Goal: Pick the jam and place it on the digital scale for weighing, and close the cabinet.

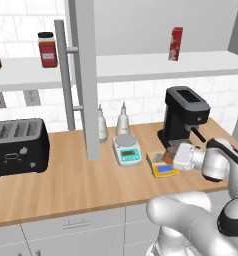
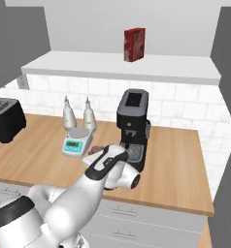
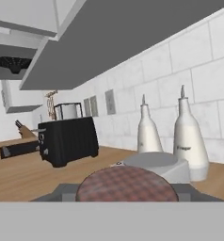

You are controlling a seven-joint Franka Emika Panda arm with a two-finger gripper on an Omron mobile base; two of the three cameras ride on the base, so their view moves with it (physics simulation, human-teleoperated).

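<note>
Jam [image 3: 126, 184]: sitting low in front of the hand camera, its brown lid showing; in the left base view a sliver of the jar [image 1: 168, 154] is peeking out at the hand's tip, over the yellow scale.
End effector [image 1: 172, 155]: clenching on the jam, jaws drawn in against the jar.
Arm: reaching low and level across the counter's [image 1: 66, 180] front edge, wrist lying almost horizontal, hand pointing toward the toaster side.
Yellow scale [image 1: 162, 167]: lying on the counter just in front of the coffee machine [image 1: 183, 115], blue display facing the counter edge; whether the jar is touching its plate, I cannot tell.
White scale [image 1: 126, 148]: sitting just beside the yellow one, green display too small to read.
Bottles [image 3: 175, 136]: two white ones standing at the wall behind the white scale; a faint label on one, unreadable.
Cabinet door [image 1: 86, 75]: standing open, edge-on, bar handle [image 1: 65, 75] facing left.
Shelf [image 1: 141, 65]: holding a red jar [image 1: 47, 49] with an unreadable label and a red box [image 1: 175, 43].
Toaster [image 1: 17, 146]: black, standing well apart to the left.
</note>
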